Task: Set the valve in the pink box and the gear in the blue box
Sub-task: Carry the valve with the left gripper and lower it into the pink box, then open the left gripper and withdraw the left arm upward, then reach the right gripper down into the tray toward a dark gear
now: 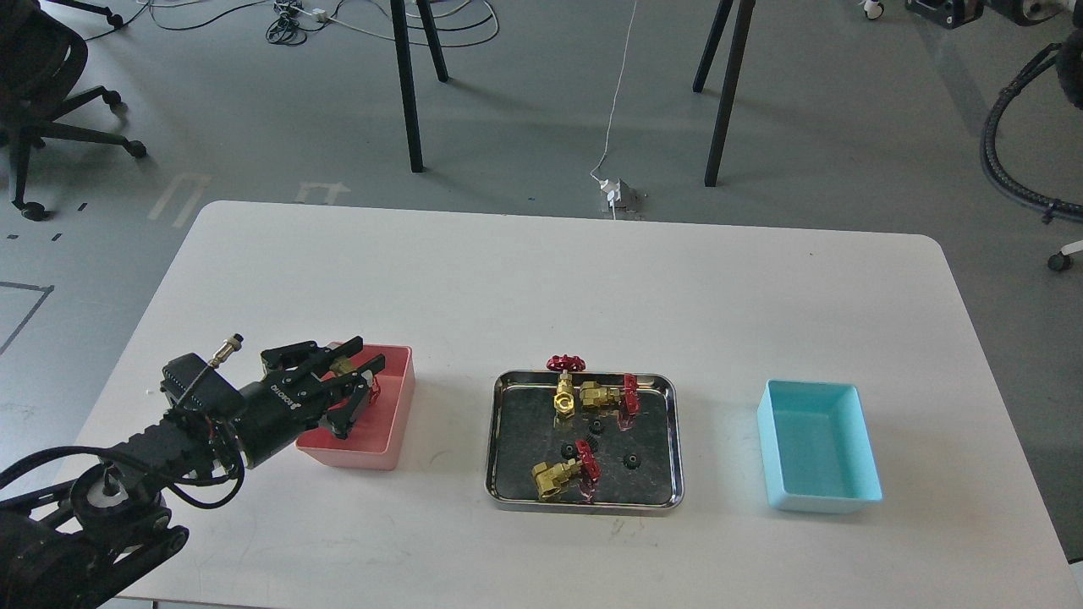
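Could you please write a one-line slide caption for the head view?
Left gripper nearly closed over the pink box with a valve between its fingers; three valves remain in the steel tray.

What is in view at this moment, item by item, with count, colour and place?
table: one, white, fills the lower view.
pink box: one, salmon-pink, left side of table.
steel tray: one, shiny, table centre.
blue box: one, cyan, right side, nothing visible inside.
valves in tray: three, brass with red handwheels.
valve at pink box: one, brass and red, between the fingers over the box, partly hidden.
gears: three, black, in the tray.
office chair: one, black, floor top left.
stand legs: black, on grey floor behind table.
left gripper: one, black, above the pink box.
right gripper: not in view.
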`<action>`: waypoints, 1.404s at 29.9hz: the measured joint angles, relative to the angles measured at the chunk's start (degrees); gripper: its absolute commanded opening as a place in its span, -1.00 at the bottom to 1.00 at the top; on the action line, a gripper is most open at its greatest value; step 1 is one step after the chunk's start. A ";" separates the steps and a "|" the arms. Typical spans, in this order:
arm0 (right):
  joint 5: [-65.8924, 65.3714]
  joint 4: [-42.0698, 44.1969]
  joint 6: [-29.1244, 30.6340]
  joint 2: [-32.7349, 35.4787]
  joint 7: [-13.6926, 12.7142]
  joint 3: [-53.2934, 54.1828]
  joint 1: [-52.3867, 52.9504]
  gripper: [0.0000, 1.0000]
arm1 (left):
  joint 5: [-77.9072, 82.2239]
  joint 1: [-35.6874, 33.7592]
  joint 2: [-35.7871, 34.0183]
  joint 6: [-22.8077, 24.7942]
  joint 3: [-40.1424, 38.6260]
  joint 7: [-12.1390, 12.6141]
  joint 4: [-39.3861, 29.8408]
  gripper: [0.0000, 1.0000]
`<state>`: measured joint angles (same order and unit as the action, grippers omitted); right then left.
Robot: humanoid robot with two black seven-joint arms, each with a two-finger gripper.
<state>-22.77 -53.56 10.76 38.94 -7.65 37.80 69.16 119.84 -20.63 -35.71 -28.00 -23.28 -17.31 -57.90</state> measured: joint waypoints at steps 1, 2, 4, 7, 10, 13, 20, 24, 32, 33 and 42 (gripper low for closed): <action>0.00 0.02 -0.10 0.00 0.00 0.00 0.00 0.99 | -0.01 0.06 0.17 -0.01 0.09 -0.08 0.48 -0.18; 0.00 0.03 -0.21 0.00 0.00 0.00 0.00 0.99 | -0.03 0.10 0.28 -0.01 0.16 -0.13 0.72 -0.11; 0.00 0.03 -0.40 0.00 0.00 0.00 0.02 0.99 | -0.16 0.32 0.63 -0.03 0.19 -0.15 0.98 0.09; 0.00 0.03 -0.60 -0.01 0.00 0.00 0.11 0.99 | -0.19 0.72 1.70 -0.03 0.19 -0.15 1.02 0.31; 0.00 -0.01 -0.64 -0.01 -0.17 0.00 0.30 0.99 | -0.21 1.06 2.08 -0.03 0.18 -0.06 1.04 0.45; 0.01 -0.22 -0.56 -0.01 -0.32 0.00 0.70 0.99 | -0.43 1.32 2.39 -0.03 -0.19 0.04 1.04 0.72; -2.90 -2.19 0.84 0.25 -0.25 -3.45 0.60 0.99 | -10.85 -2.48 1.89 -0.01 -1.61 0.07 0.89 0.94; -13.33 -8.73 3.50 0.28 0.55 -11.35 1.06 0.99 | -24.30 -10.57 0.17 -0.01 -2.04 -0.34 0.82 0.94; -35.66 -25.23 7.35 1.00 3.35 -27.76 1.28 0.99 | -60.29 -29.57 -3.38 16.23 -2.28 -2.35 3.15 0.94; -37.94 -27.06 8.30 1.27 3.81 -30.46 1.69 0.99 | -64.23 -31.92 -3.41 18.57 -2.28 -2.27 4.84 0.94; -57.11 -35.97 17.13 1.85 6.34 -44.22 2.94 0.99 | -83.12 -45.26 -2.40 26.53 -2.30 -0.71 16.48 0.94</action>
<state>-79.88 -89.53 27.89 40.79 -1.31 -6.43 72.10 36.71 -65.89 -38.11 -1.46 -25.58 -18.02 -41.42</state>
